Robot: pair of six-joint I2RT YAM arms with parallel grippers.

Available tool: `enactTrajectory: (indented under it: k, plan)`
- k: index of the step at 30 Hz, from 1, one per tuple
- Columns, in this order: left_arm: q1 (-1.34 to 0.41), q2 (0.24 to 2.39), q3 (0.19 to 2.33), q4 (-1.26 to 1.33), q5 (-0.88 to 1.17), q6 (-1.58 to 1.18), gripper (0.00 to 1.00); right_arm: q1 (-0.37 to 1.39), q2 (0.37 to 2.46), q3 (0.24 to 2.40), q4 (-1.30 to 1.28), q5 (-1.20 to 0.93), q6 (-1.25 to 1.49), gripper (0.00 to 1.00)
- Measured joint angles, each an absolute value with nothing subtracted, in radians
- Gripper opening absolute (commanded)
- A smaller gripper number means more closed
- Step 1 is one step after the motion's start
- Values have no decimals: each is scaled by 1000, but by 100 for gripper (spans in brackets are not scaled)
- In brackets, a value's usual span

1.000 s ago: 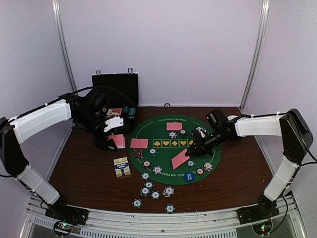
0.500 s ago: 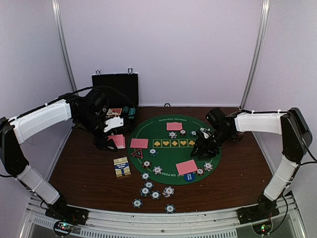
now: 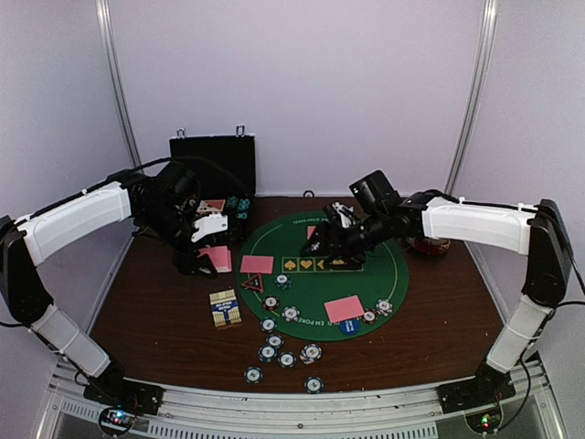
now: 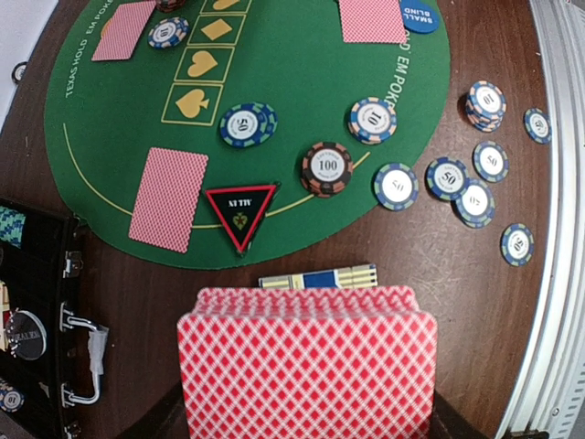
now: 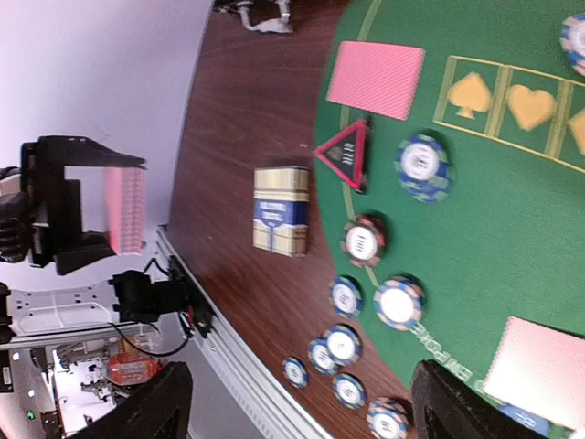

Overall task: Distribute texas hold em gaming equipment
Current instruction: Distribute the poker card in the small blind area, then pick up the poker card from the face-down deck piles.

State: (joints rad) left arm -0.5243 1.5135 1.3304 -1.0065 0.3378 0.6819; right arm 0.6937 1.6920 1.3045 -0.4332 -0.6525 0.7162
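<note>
Surface: brown wooden table (image 3: 155, 320) in a white-walled booth, with a round green felt mat (image 3: 388, 261) in the middle.
My left hand: left gripper (image 3: 208, 249) is over the table's left side, off the mat. It is clamped on the deck of cards (image 4: 306, 366), squeezing it from both sides, pink-red backs toward my wrist camera.
My right hand: right gripper (image 3: 331, 240) is above the far part of the mat. Its fingers (image 5: 164, 402) are spread wide, with nothing between them.
Near card: face down (image 3: 345, 308) on the mat's near side, just beside the blue disc (image 3: 350, 326).
Left card: face down (image 3: 257, 264) at the mat's left edge.
Far card: face down (image 4: 123, 29) on the far side of the mat, a chip just beside it. In the top view my right hand partly hides it.
Triangle: red-edged and black (image 3: 253, 283), flat on the mat's left rim, just nearer to me than the left card.
Card box: blue and cream (image 3: 225, 308), on bare wood just off the mat, near the triangle.
Chips on mat: a few singles, including a dark chip (image 4: 326, 167) near the mat's rim beside the triangle.
Loose chips: a scattered group (image 3: 285, 352) on bare wood in front of the mat, one small stack among them.
Case: black case (image 3: 212, 163) at the far left, lid standing up, behind my left hand.
</note>
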Motion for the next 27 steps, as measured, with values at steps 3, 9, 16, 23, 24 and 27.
enactTrajectory:
  k: [3,9,16,23,24,27]
  plan:
    - [-524,1514,1337,-1006,343,682,24,757,1754,1340,-292,-700,821,87]
    - [-524,1518,1338,-1009,348,682,23,839,1920,1476,-122,-772,955,87]
    - [-524,1521,1349,-1015,358,682,23,888,2064,1570,33,-841,1065,87]
    - [-525,1522,1351,-1016,364,682,23,910,2149,1668,85,-888,1114,85]
    - [-524,1522,1351,-1016,368,682,22,911,2156,1681,86,-892,1122,85]
    - [-523,1522,1354,-1015,371,682,22,912,2183,1712,94,-905,1134,82]
